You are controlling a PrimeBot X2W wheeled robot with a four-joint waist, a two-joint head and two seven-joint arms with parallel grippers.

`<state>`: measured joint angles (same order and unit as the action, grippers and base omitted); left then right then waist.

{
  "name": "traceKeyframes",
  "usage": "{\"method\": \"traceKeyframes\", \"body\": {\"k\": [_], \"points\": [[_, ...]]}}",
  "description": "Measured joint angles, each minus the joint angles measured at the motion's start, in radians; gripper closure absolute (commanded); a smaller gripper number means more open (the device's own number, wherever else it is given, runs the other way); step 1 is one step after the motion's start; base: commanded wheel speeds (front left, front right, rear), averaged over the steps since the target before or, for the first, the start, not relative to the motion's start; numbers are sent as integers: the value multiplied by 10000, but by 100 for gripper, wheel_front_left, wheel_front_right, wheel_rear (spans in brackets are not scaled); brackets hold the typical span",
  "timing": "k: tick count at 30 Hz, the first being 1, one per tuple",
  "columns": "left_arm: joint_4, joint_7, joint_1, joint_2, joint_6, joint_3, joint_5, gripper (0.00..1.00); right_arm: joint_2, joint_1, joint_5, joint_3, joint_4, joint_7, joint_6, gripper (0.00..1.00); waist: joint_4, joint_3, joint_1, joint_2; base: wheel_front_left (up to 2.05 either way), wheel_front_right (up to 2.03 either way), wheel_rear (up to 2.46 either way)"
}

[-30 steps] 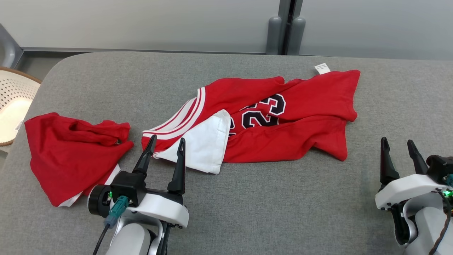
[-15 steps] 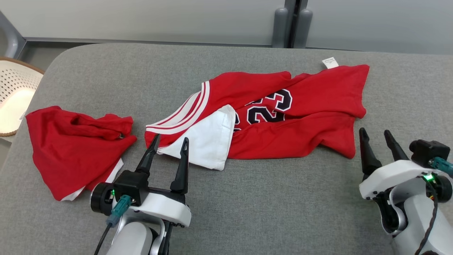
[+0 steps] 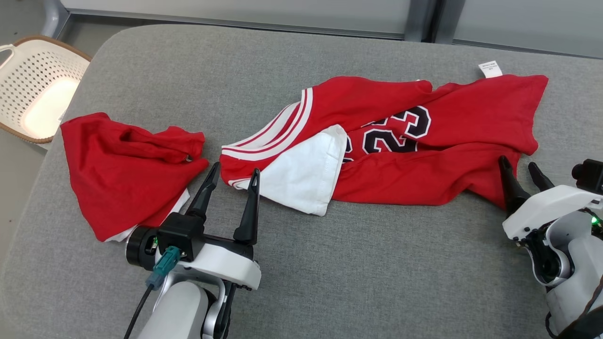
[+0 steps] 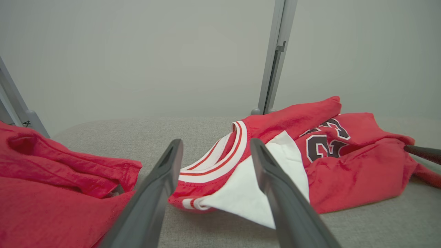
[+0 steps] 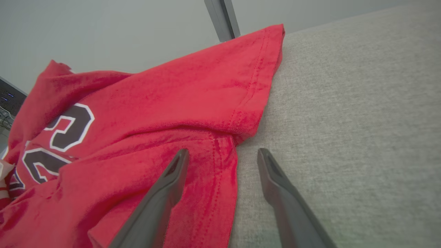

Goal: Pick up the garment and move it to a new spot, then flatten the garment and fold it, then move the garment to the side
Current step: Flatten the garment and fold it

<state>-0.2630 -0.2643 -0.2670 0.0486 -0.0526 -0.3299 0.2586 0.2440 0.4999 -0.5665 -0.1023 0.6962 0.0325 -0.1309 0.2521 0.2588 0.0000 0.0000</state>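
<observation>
The garment [image 3: 391,183] is a red jersey with a black "23", white-striped trim and a white inside flap. It lies crumpled across the middle of the grey padded table [image 3: 353,273]. My left gripper [image 3: 235,168] is open, its fingertips at the jersey's striped left corner. In the left wrist view that corner [image 4: 220,162] sits between and just beyond the left gripper's [image 4: 216,141] fingers. My right gripper [image 3: 517,162] is open at the jersey's lower right corner. In the right wrist view the red hem [image 5: 220,179] lies between the right gripper's [image 5: 223,150] open fingers.
A second red garment [image 3: 122,174] lies bunched at the table's left, close beside my left gripper, and shows again in the left wrist view [image 4: 51,193]. A white perforated basket [image 3: 52,41] stands off the table's far left corner. A white tag [image 3: 490,69] sticks out at the jersey's far edge.
The head camera has shifted, so the whole picture slid. My right gripper has moved in to the jersey's lower right corner. The left gripper stays at the striped corner.
</observation>
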Motion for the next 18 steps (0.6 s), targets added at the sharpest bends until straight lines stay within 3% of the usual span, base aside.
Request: {"method": "traceKeyframes", "body": {"k": [7, 8, 9, 10, 18], "points": [[8, 0, -104, 0, -29, -142, 71, 0, 194, 280, -550, -355, 330, -17, 0, 0, 194, 209, 0, 0, 0, 0, 0], [-6, 0, -114, 0, -31, -146, 71, 0, 221, 331, -629, -407, 349, -19, 2, 19, 207, 230, 0, 0, 0, 0, 0], [-23, 0, -127, 2, -38, -138, 71, 0, 244, 381, -677, -472, 368, -48, 2, 76, 212, 247, 0, 0, 0, 0, 0], [-36, 0, -131, 2, -46, -121, 71, 0, 259, 416, -698, -575, 389, -73, 0, 100, 204, 256, 0, 0, 0, 0, 0], [-142, 0, -115, 0, -71, 8, 15, 0, 257, 443, -809, -1417, 558, -656, 0, 100, -8, 63, 0, 0, 0, 0, 0]]}}
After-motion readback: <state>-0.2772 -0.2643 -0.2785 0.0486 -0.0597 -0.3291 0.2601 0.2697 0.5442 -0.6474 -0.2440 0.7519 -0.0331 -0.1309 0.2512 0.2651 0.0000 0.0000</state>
